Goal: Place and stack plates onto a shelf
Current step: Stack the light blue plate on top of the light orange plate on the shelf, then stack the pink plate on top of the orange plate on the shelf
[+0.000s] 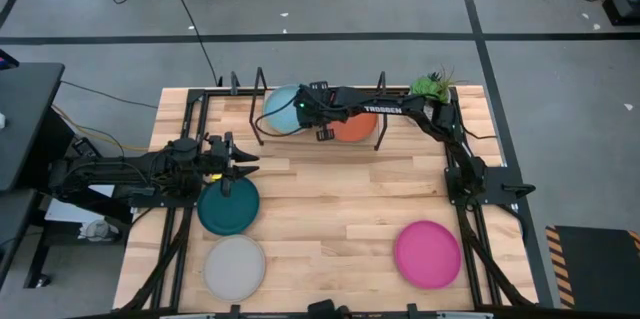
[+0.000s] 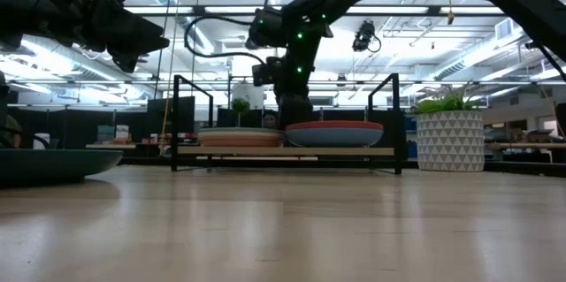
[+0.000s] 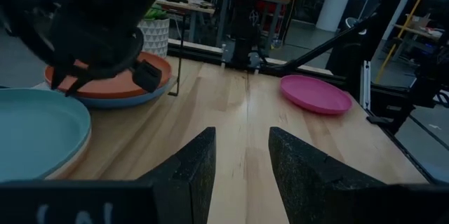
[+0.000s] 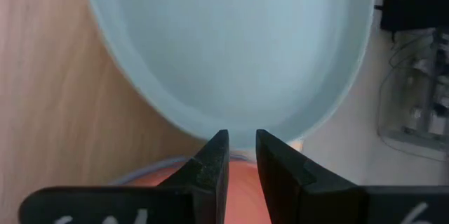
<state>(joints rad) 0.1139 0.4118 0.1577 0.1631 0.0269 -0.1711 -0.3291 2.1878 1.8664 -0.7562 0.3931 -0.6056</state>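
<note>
The shelf [image 2: 283, 151] stands at the table's far side and carries two stacks. A pale blue plate [image 1: 283, 109] tops a peach one on the left, and an orange plate [image 1: 356, 127] lies over a blue one on the right. My right gripper [image 4: 242, 134] points down between the stacks, its fingers a narrow gap apart at the pale blue plate's right rim. My left gripper [image 3: 242, 131] is open and holds nothing. It hovers over the far edge of the teal plate [image 1: 228, 206], which lies flat on the table. The grey plate [image 1: 235, 266] and the magenta plate [image 1: 427, 253] also lie flat on the table. My right gripper has its fingertips [image 4: 219, 140] side by side along the pale blue plate's rim [image 4: 242, 127], coming from above. I cannot tell whether they touch it. The plate lies flat on its stack.
A potted plant [image 1: 432, 86] stands at the table's far right corner, beside the shelf's right end. The shelf's black loop uprights [image 2: 187, 123] rise at both ends. Bare tabletop lies in the middle between the teal and magenta plates.
</note>
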